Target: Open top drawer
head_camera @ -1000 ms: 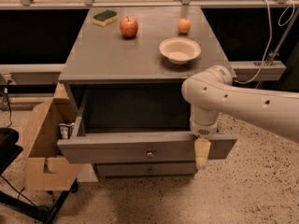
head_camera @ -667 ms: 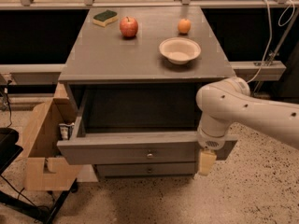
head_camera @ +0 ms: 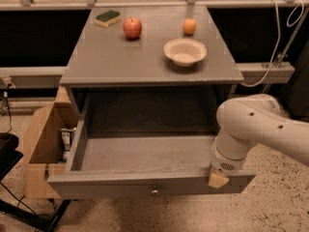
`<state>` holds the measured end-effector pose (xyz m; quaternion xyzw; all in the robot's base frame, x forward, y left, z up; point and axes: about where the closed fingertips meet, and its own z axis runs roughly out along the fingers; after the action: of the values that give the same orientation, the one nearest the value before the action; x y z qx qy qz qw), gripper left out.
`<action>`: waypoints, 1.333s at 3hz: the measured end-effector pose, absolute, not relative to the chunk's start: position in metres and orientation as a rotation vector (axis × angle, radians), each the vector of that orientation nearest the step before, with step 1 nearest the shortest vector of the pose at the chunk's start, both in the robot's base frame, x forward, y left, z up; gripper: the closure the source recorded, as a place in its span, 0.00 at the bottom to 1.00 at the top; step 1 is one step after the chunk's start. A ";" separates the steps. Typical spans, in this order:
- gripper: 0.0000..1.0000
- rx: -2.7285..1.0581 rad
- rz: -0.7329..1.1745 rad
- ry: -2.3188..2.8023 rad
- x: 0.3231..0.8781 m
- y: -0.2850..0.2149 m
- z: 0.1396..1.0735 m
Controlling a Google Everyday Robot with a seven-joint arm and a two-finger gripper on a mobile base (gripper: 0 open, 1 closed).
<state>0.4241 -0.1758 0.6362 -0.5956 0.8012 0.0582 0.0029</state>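
Dim room with a pale speckled floor (head_camera: 280, 197) and dark openings behind a light horizontal rail (head_camera: 145, 4) along the back. At the centre stands a grey cabinet whose flat worktop (head_camera: 120, 57) takes up the upper middle of the view. Below it the top drawer (head_camera: 145, 153) stands wide open, drawn far towards the camera, its deep grey box bare inside and a dark cavity showing behind it. 1 white robot arm (head_camera: 256, 124) comes in from the right edge and bends down to the drawer's front. The gripper (head_camera: 218, 179), seen as a tan tip under a white wrist, sits at the top edge of the drawer front near its right end; whether it is spread or pressed together cannot be told. Left of the cabinet, just beside the drawer's side, is an open cardboard box (head_camera: 41, 139) on the floor. A white cable (head_camera: 280, 37) hangs at the upper right. On the worktop are 4 things, well apart: a cream bowl (head_camera: 185, 51) right of centre, a red apple (head_camera: 132, 27) behind it to the left, a green and yellow sponge (head_camera: 107, 18) at the back left, and a small orange fruit (head_camera: 189, 26) at the back right. 1 small round metal knob (head_camera: 154, 191) marks the centre of the drawer front.
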 end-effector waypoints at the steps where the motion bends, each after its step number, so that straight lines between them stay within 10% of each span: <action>1: 1.00 -1.842 0.194 2.548 0.399 -0.171 0.645; 3: 1.00 -1.823 0.211 2.589 0.375 -0.168 0.650; 4: 0.84 -1.823 0.211 2.589 0.376 -0.168 0.650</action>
<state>0.3757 -0.1680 0.6496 -0.5744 0.8157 0.0666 -0.0160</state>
